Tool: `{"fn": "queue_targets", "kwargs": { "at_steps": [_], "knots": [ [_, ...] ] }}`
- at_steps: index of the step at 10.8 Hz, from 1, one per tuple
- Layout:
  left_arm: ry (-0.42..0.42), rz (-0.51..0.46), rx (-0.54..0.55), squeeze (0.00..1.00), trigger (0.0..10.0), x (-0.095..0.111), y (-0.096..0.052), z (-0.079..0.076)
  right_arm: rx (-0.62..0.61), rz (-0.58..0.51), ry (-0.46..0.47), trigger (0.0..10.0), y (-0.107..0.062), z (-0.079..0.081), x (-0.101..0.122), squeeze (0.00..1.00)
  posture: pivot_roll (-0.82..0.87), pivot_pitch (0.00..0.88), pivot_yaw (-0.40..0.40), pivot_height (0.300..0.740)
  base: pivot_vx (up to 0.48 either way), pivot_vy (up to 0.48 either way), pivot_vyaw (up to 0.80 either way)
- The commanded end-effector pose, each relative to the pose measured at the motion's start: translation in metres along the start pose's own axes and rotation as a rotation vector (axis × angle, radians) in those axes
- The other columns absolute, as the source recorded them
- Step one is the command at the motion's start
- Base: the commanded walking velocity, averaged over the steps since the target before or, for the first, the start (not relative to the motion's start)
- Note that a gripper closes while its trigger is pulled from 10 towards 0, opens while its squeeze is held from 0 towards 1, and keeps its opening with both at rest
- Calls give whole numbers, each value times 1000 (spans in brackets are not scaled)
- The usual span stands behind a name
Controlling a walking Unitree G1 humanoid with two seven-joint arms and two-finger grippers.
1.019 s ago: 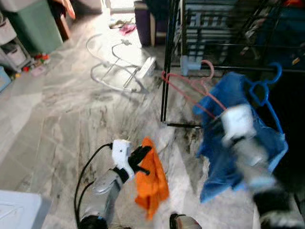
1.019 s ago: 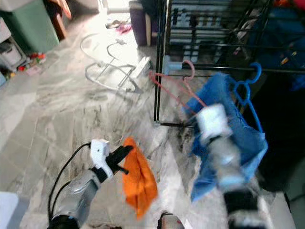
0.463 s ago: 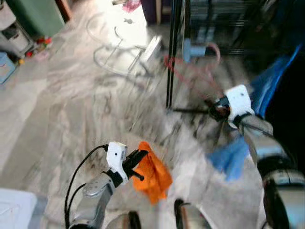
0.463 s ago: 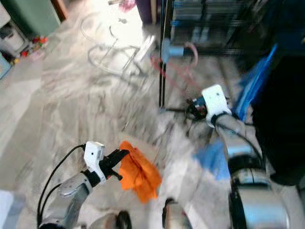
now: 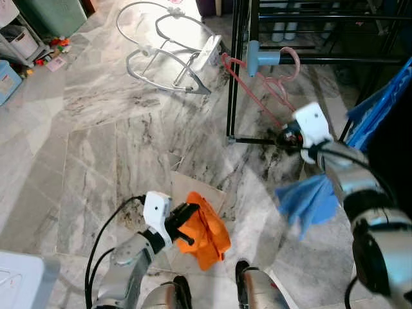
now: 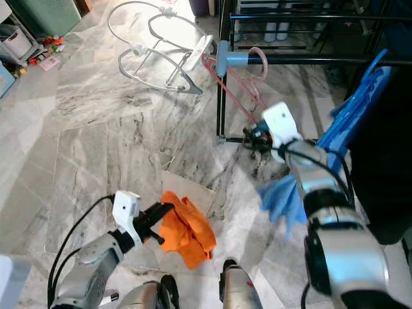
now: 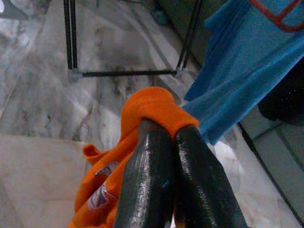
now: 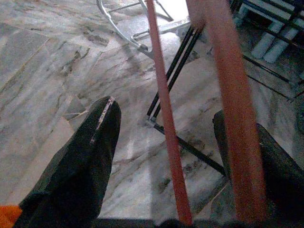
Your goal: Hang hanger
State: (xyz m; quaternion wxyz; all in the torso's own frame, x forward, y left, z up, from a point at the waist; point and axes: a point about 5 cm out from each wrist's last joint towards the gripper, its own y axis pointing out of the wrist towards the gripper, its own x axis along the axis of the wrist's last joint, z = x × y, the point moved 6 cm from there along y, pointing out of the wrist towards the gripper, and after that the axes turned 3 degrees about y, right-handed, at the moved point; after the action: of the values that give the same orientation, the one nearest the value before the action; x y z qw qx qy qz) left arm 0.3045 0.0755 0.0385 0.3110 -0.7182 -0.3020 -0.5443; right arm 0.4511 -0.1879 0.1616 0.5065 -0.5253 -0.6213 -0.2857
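Observation:
A pink hanger (image 5: 252, 87) hangs by its hook from the black drying rack's rail (image 5: 335, 60), beside a blue clamp (image 5: 260, 55). My right gripper (image 5: 287, 138) is at the hanger's lower end. In the right wrist view it stands open (image 8: 166, 114) with the hanger's pink bars (image 8: 164, 118) between its fingers (image 8: 90, 156). My left gripper (image 5: 185, 221) is low over the floor, shut on an orange cloth (image 5: 207, 233), which wraps over its tips (image 7: 168, 130). A blue garment (image 5: 376, 109) hangs at the right, its lower part (image 5: 309, 199) behind my right arm.
A white tubular frame (image 5: 168, 59) lies on the marble floor left of the rack. The rack's black post (image 5: 233, 71) and floor bar (image 5: 254, 140) stand close to my right gripper. Storage bins (image 5: 38, 19) are far left, a white box (image 5: 19, 283) near left.
The camera tilted down. My right arm came away from the blue garment and dropped to the pink hanger's lower end. My left gripper still holds the orange cloth.

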Motion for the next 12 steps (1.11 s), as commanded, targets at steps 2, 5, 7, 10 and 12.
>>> {"fn": "queue_targets", "kwargs": {
  "at_steps": [2,5,7,10,12],
  "knots": [
    [12,31,7,0,10000,-6,-2,0,-51,-31,9,10000,0,-14,14,0,-156,270,80,740,0,0,0],
    [25,46,10,0,10000,-6,1,1,-67,-48,9,10000,-1,-26,23,0,-160,259,80,740,0,0,0],
    [28,59,10,0,10000,-9,1,1,-28,-66,9,0,-3,-27,30,0,-161,252,79,740,0,0,0],
    [30,71,4,0,10000,-12,4,-1,-5,-58,16,0,-1,-28,37,0,-165,242,74,740,0,0,0],
    [29,74,3,0,10000,-13,5,-3,31,-38,45,0,0,-21,33,0,-164,241,70,740,0,0,0]
  ]
}}
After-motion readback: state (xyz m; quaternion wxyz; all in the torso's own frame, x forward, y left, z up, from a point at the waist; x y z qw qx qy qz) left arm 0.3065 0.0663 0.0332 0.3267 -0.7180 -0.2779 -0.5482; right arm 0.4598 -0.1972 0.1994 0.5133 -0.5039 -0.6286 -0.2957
